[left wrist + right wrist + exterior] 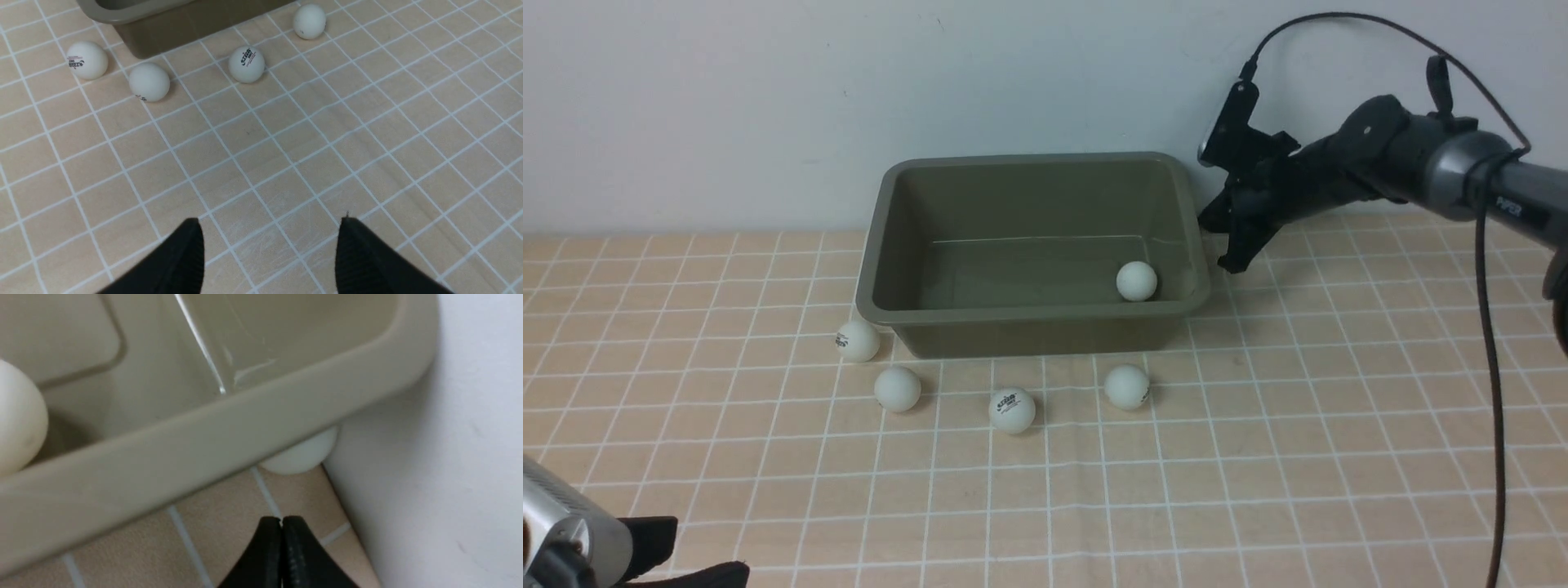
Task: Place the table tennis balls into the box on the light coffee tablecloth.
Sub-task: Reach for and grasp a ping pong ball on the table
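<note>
The olive-grey box (1029, 314) stands on the light coffee tablecloth (1258, 457), against the back wall. One table tennis ball (1136, 281) lies inside it, near its right wall. Several more balls lie on the cloth along its front: (857, 340), (898, 388), (1012, 410), (1127, 386). My right gripper (1235, 263) hangs just outside the box's right rim, shut and empty. Its wrist view shows another ball (302, 455) tucked under the rim (204, 437) by the wall, ahead of the right gripper (281, 522). My left gripper (269, 222) is open and empty, well above the cloth, well short of the balls (246, 64).
A white wall (768, 98) runs directly behind the box, with little gap at the box's far right corner. My right arm (1437, 163) and its cable (1490, 367) hang over the right side of the cloth. My left arm (572, 547) sits at the near left corner.
</note>
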